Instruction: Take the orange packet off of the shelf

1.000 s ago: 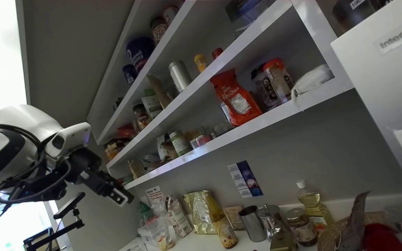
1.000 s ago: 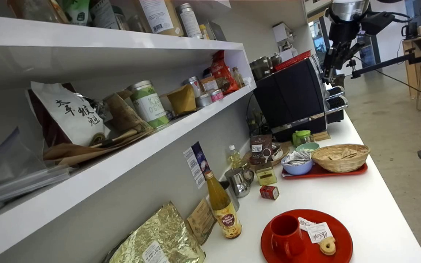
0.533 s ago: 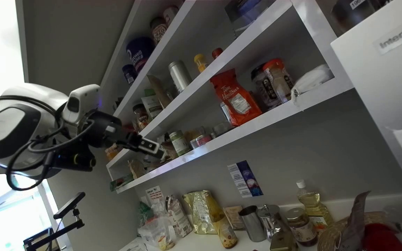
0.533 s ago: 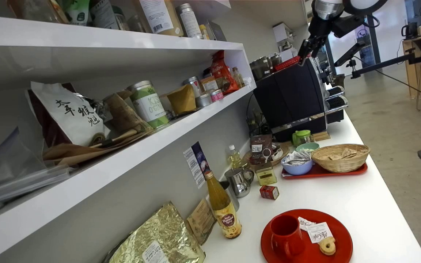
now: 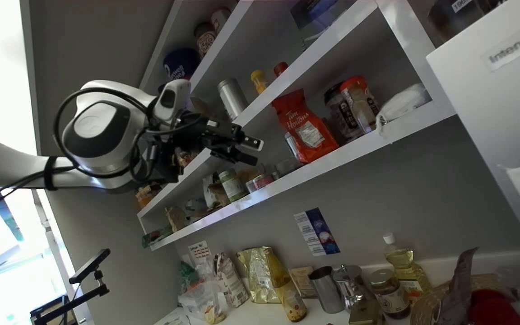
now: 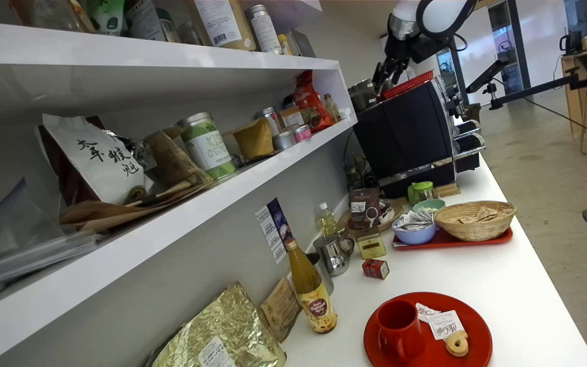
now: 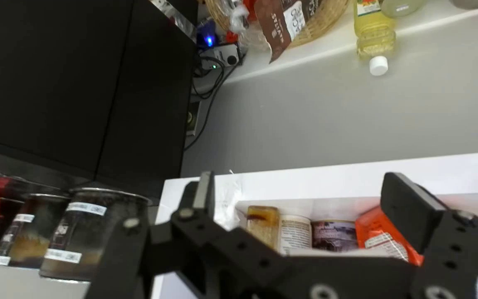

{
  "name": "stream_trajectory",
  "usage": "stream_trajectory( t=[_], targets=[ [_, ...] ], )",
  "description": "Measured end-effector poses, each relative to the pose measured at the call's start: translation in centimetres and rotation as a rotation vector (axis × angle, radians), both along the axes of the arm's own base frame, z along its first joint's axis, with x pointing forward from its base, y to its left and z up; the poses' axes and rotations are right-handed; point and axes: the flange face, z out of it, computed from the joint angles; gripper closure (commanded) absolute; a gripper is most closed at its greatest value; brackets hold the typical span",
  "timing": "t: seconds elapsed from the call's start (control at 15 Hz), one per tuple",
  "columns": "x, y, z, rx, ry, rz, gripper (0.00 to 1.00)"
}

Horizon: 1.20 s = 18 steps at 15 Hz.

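Gripper [image 7: 303, 191] hangs in the air, higher than the bench [image 6: 523, 295], and its two fingers stand wide apart, as the wrist view shows me clearly. On the shelf [image 6: 171, 220], above the bench edge that meets the wall, stands the orange packet [image 5: 303, 122]; it and the gripper are apart. In the wrist view I see this packet through the opening of the fingers, and one finger covers a part of it. Beside the packet, on the same board, are a dark jar [image 5: 342, 115] and a jar with orange lid [image 5: 360, 106], then a white bundle [image 5: 406, 104], whose content I cannot tell. To the other side of the packet there is a small pink tin [image 6: 302, 133]. Lower down, along the wall edge of the bench, I have a bottle of yellow liquid [image 5: 403, 261], a steel jug [image 6: 333, 255] and a gold foil bag [image 6: 232, 316]. Near the free edge of the bench, a red tray [image 6: 444, 238] carries a wicker basket [image 6: 472, 232]; between both edges, a red plate [image 6: 433, 351] carries a red mug [image 6: 400, 331].
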Motion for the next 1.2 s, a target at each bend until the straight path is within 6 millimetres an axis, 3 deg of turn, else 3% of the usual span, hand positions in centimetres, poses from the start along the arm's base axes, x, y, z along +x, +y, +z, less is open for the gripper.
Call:
stream_trajectory(
  t=[0.27, 0.53, 0.93, 1.2],
  targets=[
    [5.5, 1.8, 1.1, -0.011, -0.026, 0.067, 0.00],
    [9.5, 3.3, 0.9, -0.020, -0.035, 0.107, 0.00],
    [12.3, 1.0, 0.6, -0.044, -0.042, 0.079, 0.00],
    [13.9, 1.5, 0.6, -0.044, -0.054, 0.095, 0.00]
  ],
)
